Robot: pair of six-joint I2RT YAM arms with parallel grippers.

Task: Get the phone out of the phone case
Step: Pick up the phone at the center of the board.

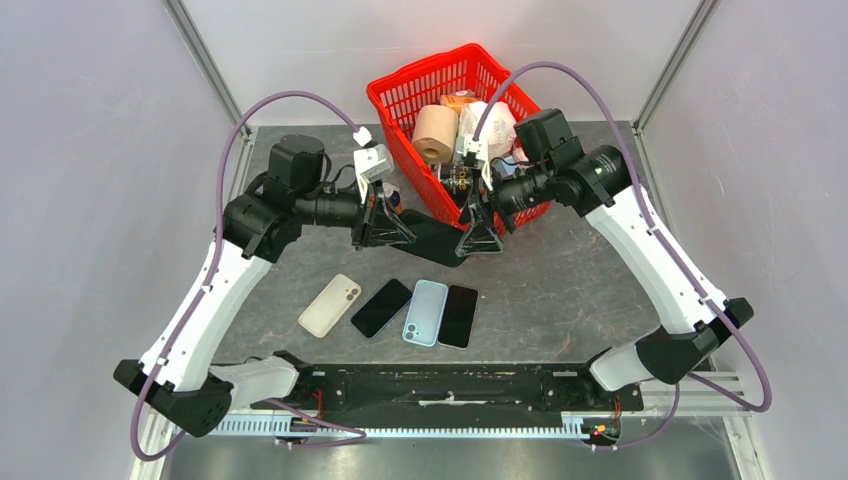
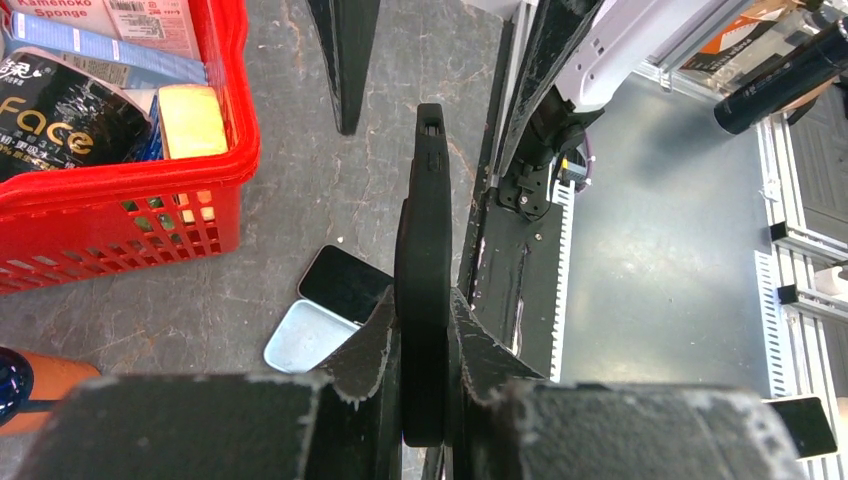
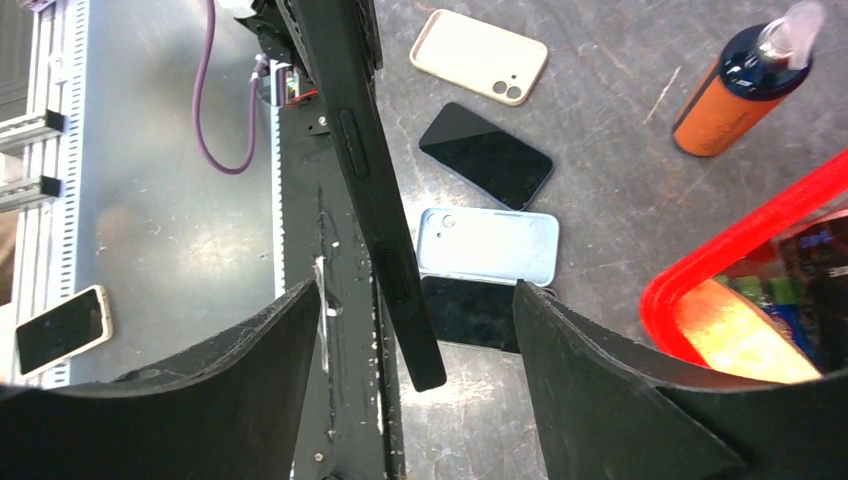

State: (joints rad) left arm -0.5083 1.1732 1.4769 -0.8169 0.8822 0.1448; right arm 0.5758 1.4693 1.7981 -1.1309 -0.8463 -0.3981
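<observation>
Left gripper [image 2: 425,335] is clamped on the black phone case [image 2: 425,220] — its 2 fingers [image 2: 368,345] press on the case's flat faces near 1 end. The case stands on edge above the table [image 1: 560,280] and reaches away from the jaws toward the other arm. In the top view it runs as a dark bar between the 2 grippers, in front of the red basket [image 1: 400,95]. Whether a phone sits inside it cannot be told from these edge-on views.

The right gripper [image 3: 418,290] has its jaws apart, 1 finger [image 3: 270,370] on each side of the case's free end. The right wrist view shows a clear gap on both sides, so neither finger touches the case. The side buttons on the case's thin edge face that camera.

Below the case, 4 flat items lie in a row on the table, nearer the arm bases:
- a cream case [image 1: 330,305] at the left
- a black phone [image 1: 381,307], slanted, just beside it
- a pale blue case [image 1: 425,312] with its camera cut-out showing
- a second black phone [image 1: 459,316], touching the blue case's right side

An orange bottle [image 3: 735,95] with a dark cap stands on the table beside the basket, close to the left gripper. The basket itself holds a paper roll [image 1: 435,133] and assorted packets.
</observation>
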